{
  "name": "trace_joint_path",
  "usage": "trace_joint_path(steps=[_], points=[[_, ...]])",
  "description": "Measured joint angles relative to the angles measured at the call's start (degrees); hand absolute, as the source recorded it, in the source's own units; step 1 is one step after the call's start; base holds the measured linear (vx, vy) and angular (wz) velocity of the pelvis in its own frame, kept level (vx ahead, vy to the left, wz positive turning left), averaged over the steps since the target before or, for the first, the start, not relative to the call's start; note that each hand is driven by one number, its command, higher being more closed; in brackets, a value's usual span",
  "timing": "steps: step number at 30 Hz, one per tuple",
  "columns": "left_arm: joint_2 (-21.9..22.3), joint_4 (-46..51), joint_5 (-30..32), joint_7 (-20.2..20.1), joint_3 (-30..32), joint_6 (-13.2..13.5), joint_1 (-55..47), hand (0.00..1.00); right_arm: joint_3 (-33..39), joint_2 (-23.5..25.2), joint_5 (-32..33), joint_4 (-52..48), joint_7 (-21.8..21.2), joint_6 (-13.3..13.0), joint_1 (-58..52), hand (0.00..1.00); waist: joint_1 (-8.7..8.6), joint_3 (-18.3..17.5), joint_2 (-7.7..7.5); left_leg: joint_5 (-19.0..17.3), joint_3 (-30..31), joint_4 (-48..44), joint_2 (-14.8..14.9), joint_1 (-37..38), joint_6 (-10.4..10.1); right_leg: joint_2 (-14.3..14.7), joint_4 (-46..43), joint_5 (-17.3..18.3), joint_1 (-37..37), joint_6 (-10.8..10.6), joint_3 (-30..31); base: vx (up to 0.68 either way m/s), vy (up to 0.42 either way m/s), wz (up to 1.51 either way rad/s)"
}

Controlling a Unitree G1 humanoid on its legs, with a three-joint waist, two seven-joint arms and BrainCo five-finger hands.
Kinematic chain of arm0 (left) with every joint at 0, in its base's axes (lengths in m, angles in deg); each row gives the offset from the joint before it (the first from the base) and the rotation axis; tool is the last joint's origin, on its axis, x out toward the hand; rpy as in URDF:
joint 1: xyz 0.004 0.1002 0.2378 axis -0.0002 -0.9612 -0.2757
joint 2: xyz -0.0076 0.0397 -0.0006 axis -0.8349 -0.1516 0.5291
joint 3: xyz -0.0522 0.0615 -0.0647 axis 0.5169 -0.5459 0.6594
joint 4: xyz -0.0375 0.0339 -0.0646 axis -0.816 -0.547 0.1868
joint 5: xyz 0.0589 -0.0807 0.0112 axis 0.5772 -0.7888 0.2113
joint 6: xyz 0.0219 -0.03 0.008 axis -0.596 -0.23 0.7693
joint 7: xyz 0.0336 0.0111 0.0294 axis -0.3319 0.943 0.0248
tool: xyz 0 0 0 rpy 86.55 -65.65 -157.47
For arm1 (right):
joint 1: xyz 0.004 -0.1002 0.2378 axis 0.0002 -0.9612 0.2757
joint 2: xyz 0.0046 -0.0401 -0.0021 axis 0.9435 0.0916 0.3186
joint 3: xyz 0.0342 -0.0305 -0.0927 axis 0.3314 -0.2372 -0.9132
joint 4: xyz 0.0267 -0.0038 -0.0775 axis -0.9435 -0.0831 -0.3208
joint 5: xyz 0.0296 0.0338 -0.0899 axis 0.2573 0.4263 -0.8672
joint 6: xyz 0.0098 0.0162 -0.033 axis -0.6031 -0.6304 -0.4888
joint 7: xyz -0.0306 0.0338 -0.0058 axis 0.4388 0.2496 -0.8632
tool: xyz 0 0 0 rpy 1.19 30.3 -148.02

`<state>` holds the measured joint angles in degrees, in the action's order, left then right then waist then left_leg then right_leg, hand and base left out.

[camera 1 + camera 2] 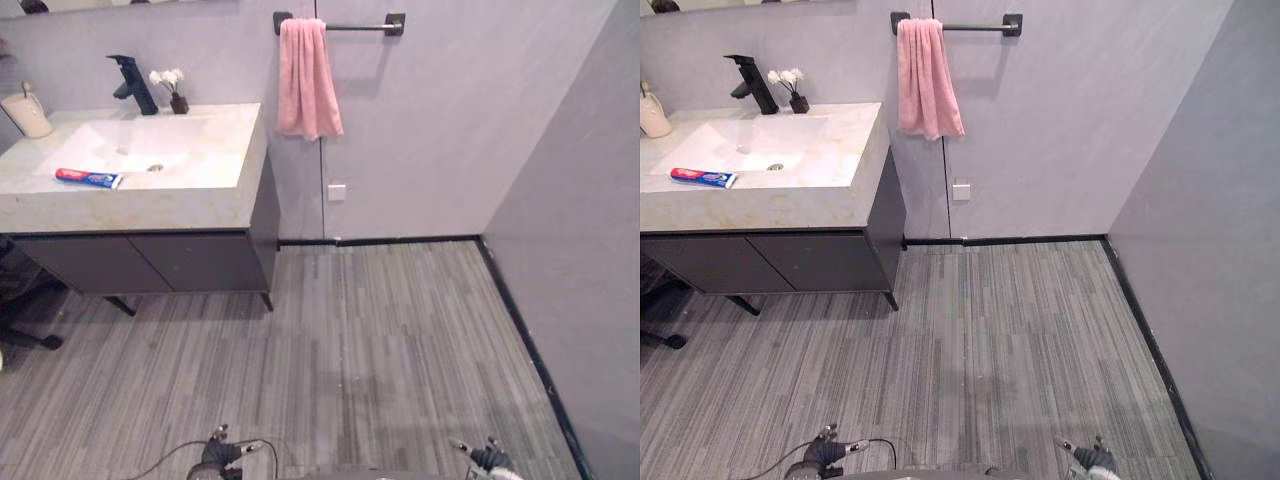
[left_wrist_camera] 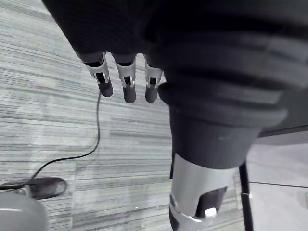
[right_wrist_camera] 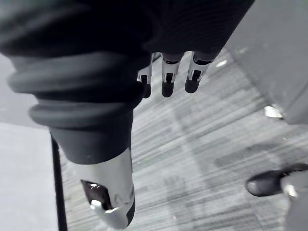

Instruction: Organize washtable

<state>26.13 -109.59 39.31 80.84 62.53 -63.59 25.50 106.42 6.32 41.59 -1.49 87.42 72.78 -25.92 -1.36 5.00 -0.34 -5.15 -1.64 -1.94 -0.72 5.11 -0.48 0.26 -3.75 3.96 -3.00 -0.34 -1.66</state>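
You're in a grey-walled bathroom with a grey plank floor, and the desk stands well ahead and off to your left.

Start with your own hands. The left hand hangs at your side over the floor, fingers loose and straight, holding nothing. The right hand hangs the same way, relaxed and empty.

From there, everything that matters lies forward and to the left, well apart from both hands. I judge you must close that gap on foot before any reach.

The toothpaste tube lies flat on the desk at the front lip of the white basin. Its long axis runs almost along the desk's front edge. It sits toward the desk's left part, so your left hand is the nearer one. A grasp across the tube's narrow width looks like the natural approach.

Further back stand the black faucet and a small vase of flowers. A pale cup stands at the far left. A pink towel hangs from the wall rail beyond the desk's right end.
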Motion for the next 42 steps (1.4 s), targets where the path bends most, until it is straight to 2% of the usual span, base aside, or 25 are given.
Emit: trace_joint_path(steps=[4, 9, 16, 17, 19, 23, 27, 28, 29, 30, 31, 34, 36, 37, 38, 39, 40, 41, 42], points=[[-1.5, 4.9, 0.0, -0.7, -0.6, 0.7, -1.2, 0.0, -2.6, -2.3, -3.3, -4.5, -0.5, -1.5, -0.1, 0.0, -0.72, 0.8, -0.31, 0.0, -0.1, 0.0, -0.3, 1.6, 0.0, -0.3, 1.3, -0.1, -2.2, -0.2, 0.0, 0.04, 0.006, -0.01], [-2.3, 7.9, 0.0, -2.4, -1.9, 1.7, -1.1, 0.0, -6.2, -3.3, -5.1, -5.8, -3.0, -1.5, 0.2, 0.0, -0.9, 1.2, 0.33, 0.0, -0.1, 0.0, -0.3, 1.8, 0.0, -0.4, 2.0, -0.4, -2.9, -0.6, -0.1, 0.01, 0.002, 0.0], [-2.4, 11.1, 0.0, -2.5, -3.4, 2.1, -2.3, 0.0, -8.9, -3.6, -5.7, -6.0, -3.9, -1.5, 0.5, 0.0, -0.98, 2.3, 0.11, -0.2, -0.7, 0.0, -0.2, 0.5, 0.1, -0.3, 2.2, -0.3, -1.1, -0.5, 0.4, -0.03, -0.009, -0.03], [-2.4, 11.8, 0.0, -2.5, -3.4, 2.1, -2.4, 0.0, -9.0, -3.7, -5.7, -6.4, -3.9, -1.5, 0.7, 0.0, -0.97, 2.3, 0.3, -0.9, -1.5, -0.2, 0.0, -0.6, 1.1, -0.1, 2.1, -0.3, 0.2, -0.5, 0.6, -0.04, 0.002, -0.16], [-2.4, 13.0, -0.1, -2.4, -3.3, 2.1, -2.7, 0.0, -9.0, -3.6, -5.7, -7.7, -3.9, -1.4, 0.7, 0.0, -0.75, 2.8, 0.25, -1.3, -2.5, -0.8, 0.1, -2.0, 1.2, 0.0, 1.8, -0.6, 1.3, -0.7, 1.6, -0.01, 0.019, -0.25], [-2.4, 13.7, -0.1, -2.3, -3.2, 2.0, -3.4, 0.0, -9.0, -4.0, -5.6, -8.1, -3.5, -1.4, 1.8, 0.0, -0.69, 3.0, 0.67, -5.0, -5.2, -5.5, 0.6, -4.3, 1.8, 0.3, 0.2, -0.1, 3.3, -1.4, 4.2, 0.02, 0.058, -0.37], [-2.5, 17.5, -0.1, -2.2, -3.1, 2.0, -2.8, 0.0, -9.0, -4.2, -5.6, -8.6, -3.0, -1.1, 2.9, 0.0, -0.78, 3.8, 0.73, -9.3, -7.1, -11.5, -0.2, -7.2, 3.2, -0.6, -14.4, 6.7, 10.8, -3.4, 5.7, 0.06, 0.076, -0.24], [-2.5, 18.0, -0.1, -2.1, -3.1, 2.0, -2.0, 0.0, -9.0, -4.1, -5.6, -9.6, -2.5, -0.8, 2.8, 0.0, -0.65, 4.9, 0.68, -10.9, -7.3, -12.9, -0.6, -6.7, 3.7, -1.1, -23.4, 8.6, 14.2, -4.5, 5.4, 0.12, 0.093, -0.09], [-2.8, 18.3, -0.1, -1.8, -3.2, 2.0, -1.4, 0.0, -9.0, -4.1, -5.6, -10.7, -2.4, -0.7, 2.8, 0.0, -0.98, 6.0, 0.57, -12.3, -7.0, -13.3, -1.2, -5.2, 4.4, -1.8, -33.6, 8.9, 18.3, -4.7, 4.3, 0.11, 0.072, -0.04], [-3.0, 18.3, -0.1, -1.7, -3.2, 1.9, -0.9, 0.0, -9.0, -4.0, -5.6, -10.8, -2.4, -0.7, 2.8, 0.0, -1.07, 6.3, 0.25, -12.8, -7.0, -13.3, -1.6, -4.2, 4.8, -2.4, -37.4, 9.8, 19.9, -4.2, 3.4, 0.21, 0.07, -0.04], [-3.2, 18.3, -0.1, -1.0, -3.3, 1.8, -0.8, 0.0, -9.0, -4.2, -5.5, -11.2, -2.3, -0.7, 2.6, 0.0, -1.05, 6.5, -0.16, -14.7, -6.8, -13.4, -1.9, -1.9, 4.8, -2.6, -39.9, 12.5, 22.6, -3.7, 1.7, 0.22, 0.053, -0.05], [-3.3, 18.3, -0.2, -0.8, -3.3, 1.8, 1.0, 0.0, -9.0, -5.2, -5.5, -12.3, -2.3, -0.7, 2.8, 0.0, -1.66, 6.9, 0.19, -15.1, -4.8, -12.4, -1.3, 0.6, 5.0, -1.9, -33.7, 12.5, 26.0, -3.3, -0.8, 0.39, 0.012, 0.3], [-3.1, 18.3, -0.2, -0.6, -3.4, 1.8, 2.8, 0.0, -9.0, -6.6, -5.5, -12.6, -2.3, -0.7, 3.2, 0.0, -3.11, 7.6, 1.22, -15.1, -2.7, -11.4, 0.2, 2.3, 4.7, -0.8, -25.2, 9.3, 28.2, -2.6, -2.0, 0.46, -0.061, 0.62], [-3.2, 18.5, -0.3, -0.5, -3.4, 1.8, 3.2, 0.0, -9.0, -7.3, -5.5, -12.7, -2.3, -0.7, 3.3, 0.0, -3.66, 7.8, 1.53, -15.5, -1.6, -10.0, 0.9, 4.3, 3.1, -0.1, -19.8, 4.8, 29.3, -1.9, -2.6, 0.44, -0.069, 0.6], [-3.2, 18.5, -0.3, 0.0, -3.5, 1.8, 3.1, 0.0, -9.0, -7.8, -5.5, -12.8, -2.3, -0.7, 3.1, 0.0, -4.34, 7.7, 1.43, -16.5, -0.5, -9.9, 1.3, 6.1, 1.1, 0.0, -18.5, -2.7, 29.3, -0.2, -2.9, 0.6, -0.115, 0.53], [-2.9, 18.3, -0.3, 0.2, -3.5, 1.8, 3.2, 0.0, -8.9, -8.2, -5.5, -12.8, -2.2, -0.7, 3.1, 0.0, -4.36, 7.8, 2.08, -17.0, 0.1, -10.3, 2.0, 7.0, 0.2, -0.1, -20.0, -3.9, 29.1, 1.2, -3.2, 0.5, -0.11, 0.26], [-2.5, 18.3, -0.5, 0.2, -3.5, 1.9, 3.3, 0.0, -8.6, -8.3, -5.5, -12.8, -2.3, -0.6, 3.3, 0.0, -4.16, 7.6, 3.25, -16.5, 0.2, -11.8, 3.4, 6.6, -1.0, 0.5, -22.7, -2.2, 29.7, 2.6, -4.4, 0.72, -0.196, 0.2], [-2.4, 18.4, -0.5, 0.2, -3.5, 1.9, 3.6, 0.0, -8.9, -8.0, -5.5, -14.0, -2.4, -0.6, 3.6, 0.0, -4.25, 7.7, 3.3, -13.6, 0.0, -18.4, 3.6, 4.3, -4.0, 0.5, -24.9, 1.6, 28.7, 3.0, -4.9, 0.7, -0.213, 0.17], [-1.9, 18.3, -0.6, 0.1, -3.4, 1.8, 3.6, 0.0, -9.5, -7.8, -5.5, -14.7, -2.4, -0.6, 3.5, 0.0, -4.31, 7.9, 3.49, -10.4, 0.0, -27.0, 3.8, 1.4, -3.9, 0.6, -24.7, 3.2, 26.1, 3.4, -5.3, 0.58, -0.183, 0.26]])
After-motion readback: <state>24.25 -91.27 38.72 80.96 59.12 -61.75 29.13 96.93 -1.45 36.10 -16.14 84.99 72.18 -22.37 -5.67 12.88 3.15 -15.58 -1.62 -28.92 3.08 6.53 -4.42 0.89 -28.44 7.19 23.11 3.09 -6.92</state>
